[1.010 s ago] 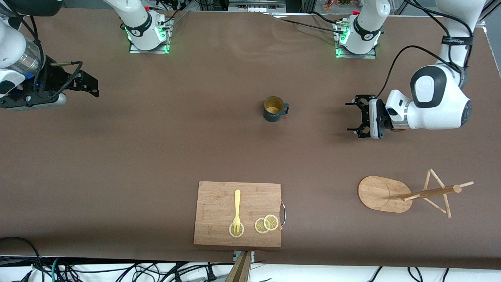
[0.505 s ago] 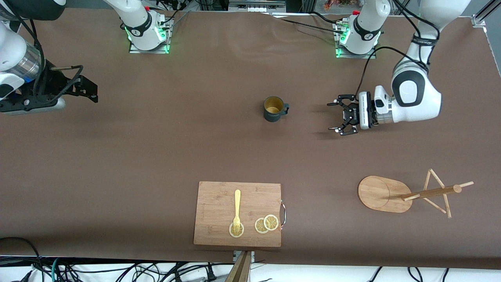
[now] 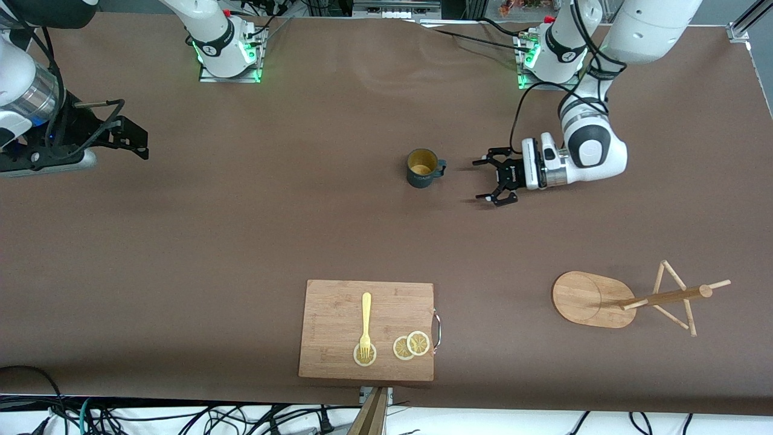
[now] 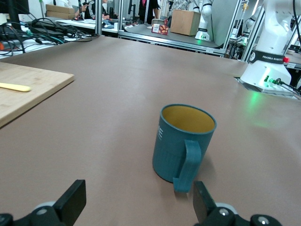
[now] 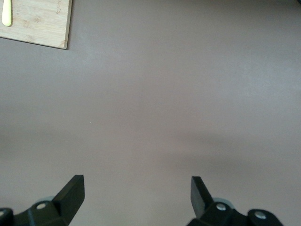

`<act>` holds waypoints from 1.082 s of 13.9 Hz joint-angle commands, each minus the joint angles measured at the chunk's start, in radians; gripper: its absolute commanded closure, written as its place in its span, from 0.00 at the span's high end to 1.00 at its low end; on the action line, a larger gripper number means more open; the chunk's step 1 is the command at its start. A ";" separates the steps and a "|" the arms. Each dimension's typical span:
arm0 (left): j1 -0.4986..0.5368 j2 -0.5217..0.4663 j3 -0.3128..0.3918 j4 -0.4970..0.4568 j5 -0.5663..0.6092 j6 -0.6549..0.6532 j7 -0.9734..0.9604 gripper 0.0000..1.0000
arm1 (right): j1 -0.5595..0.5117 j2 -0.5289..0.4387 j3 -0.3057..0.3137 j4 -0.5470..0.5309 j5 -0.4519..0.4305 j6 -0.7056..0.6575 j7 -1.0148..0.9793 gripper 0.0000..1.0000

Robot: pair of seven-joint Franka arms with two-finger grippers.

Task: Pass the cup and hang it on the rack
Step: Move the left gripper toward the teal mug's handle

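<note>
The cup (image 3: 424, 168) stands upright and empty on the table (image 3: 241, 229). The left gripper (image 3: 492, 181) hovers beside its handle, fingers spread wide. The right gripper (image 3: 136, 138) waits, likewise wide apart and empty.

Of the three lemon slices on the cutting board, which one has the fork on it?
The lemon slice lying apart, toward the right arm's end of the cutting board; the fork rests on it. The other two overlap.

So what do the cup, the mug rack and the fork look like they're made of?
Cup: matte teal outside with a smooth wall, yellowish inside; probably plastic or glazed ceramic, which one is unclear.
Rack: pale, unpainted wood or bamboo, with grain visible on its oval base.
Fork: one flat pale yellow colour, likely plastic, possibly light wood.
</note>
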 commanded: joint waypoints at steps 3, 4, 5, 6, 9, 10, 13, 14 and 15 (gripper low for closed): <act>-0.051 0.020 0.002 -0.033 -0.097 -0.009 0.138 1.00 | -0.009 0.004 0.012 0.021 -0.004 -0.010 -0.006 1.00; -0.054 0.029 -0.001 -0.035 -0.121 -0.009 0.167 1.00 | -0.009 0.004 0.012 0.021 -0.004 -0.010 -0.006 1.00; -0.071 0.040 -0.007 -0.040 -0.153 -0.009 0.181 1.00 | -0.009 0.004 0.012 0.021 -0.004 -0.008 -0.006 1.00; -0.080 0.040 -0.008 -0.055 -0.173 -0.007 0.196 1.00 | -0.009 0.004 0.012 0.021 -0.003 -0.008 -0.006 1.00; -0.087 0.037 -0.010 -0.087 -0.203 -0.007 0.241 1.00 | -0.009 0.004 0.012 0.021 -0.003 -0.010 -0.005 1.00; -0.088 0.038 -0.011 -0.095 -0.222 -0.007 0.261 1.00 | -0.009 0.004 0.012 0.021 -0.001 -0.008 -0.005 1.00; -0.131 0.060 -0.014 -0.106 -0.305 0.001 0.305 1.00 | -0.009 0.004 0.010 0.021 -0.001 -0.008 -0.005 1.00; -0.143 0.063 -0.018 -0.106 -0.333 0.004 0.305 1.00 | -0.009 0.004 0.010 0.021 -0.001 -0.008 -0.005 1.00; -0.150 0.064 -0.025 -0.104 -0.351 0.008 0.308 1.00 | -0.009 0.004 0.012 0.021 0.000 -0.008 -0.003 1.00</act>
